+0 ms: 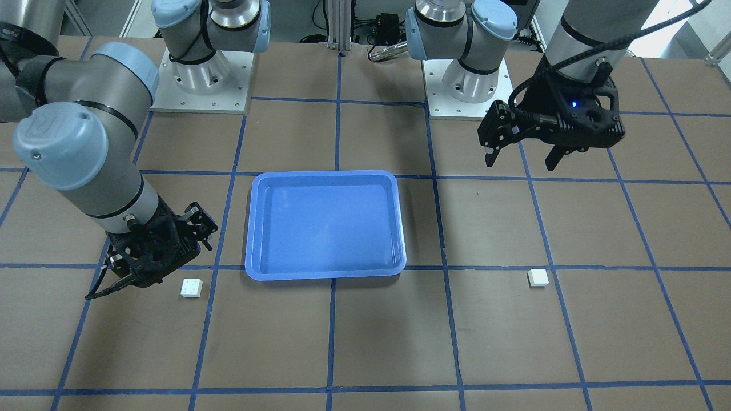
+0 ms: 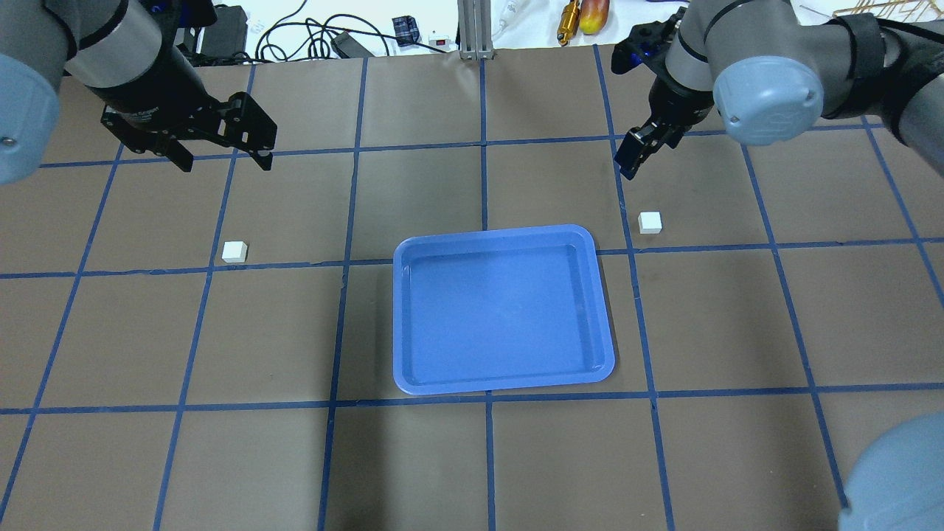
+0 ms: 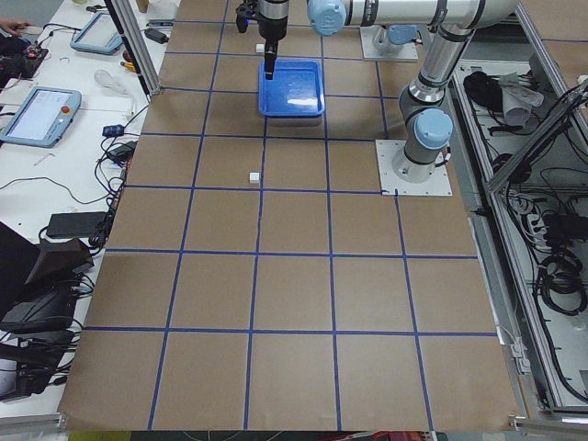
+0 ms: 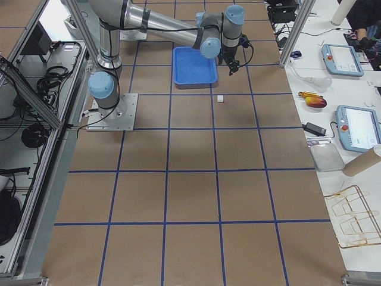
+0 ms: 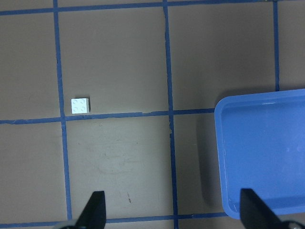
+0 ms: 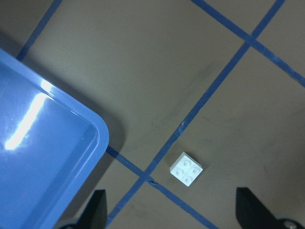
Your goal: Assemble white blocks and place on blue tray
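Note:
Two white blocks lie apart on the brown table, on either side of the blue tray (image 2: 501, 380), which holds nothing. One white block (image 2: 234, 251) lies to the tray's left; my left gripper (image 2: 226, 164) hovers open high above the table, on the block's near side. In the left wrist view the block (image 5: 80, 105) is far left of the open gripper (image 5: 172, 212). The other white block (image 2: 650, 222) lies at the tray's far right corner; my right gripper (image 2: 627, 169) is open just beyond it. In the right wrist view this block (image 6: 186, 168) sits just ahead of the fingertips (image 6: 97, 210).
Blue tape lines (image 2: 483, 144) grid the table. Both arm bases (image 1: 200, 80) stand on plates at the robot's side. Cables and small tools (image 2: 568, 18) lie past the table's far edge. The tray's corner shows in both wrist views (image 6: 95, 133).

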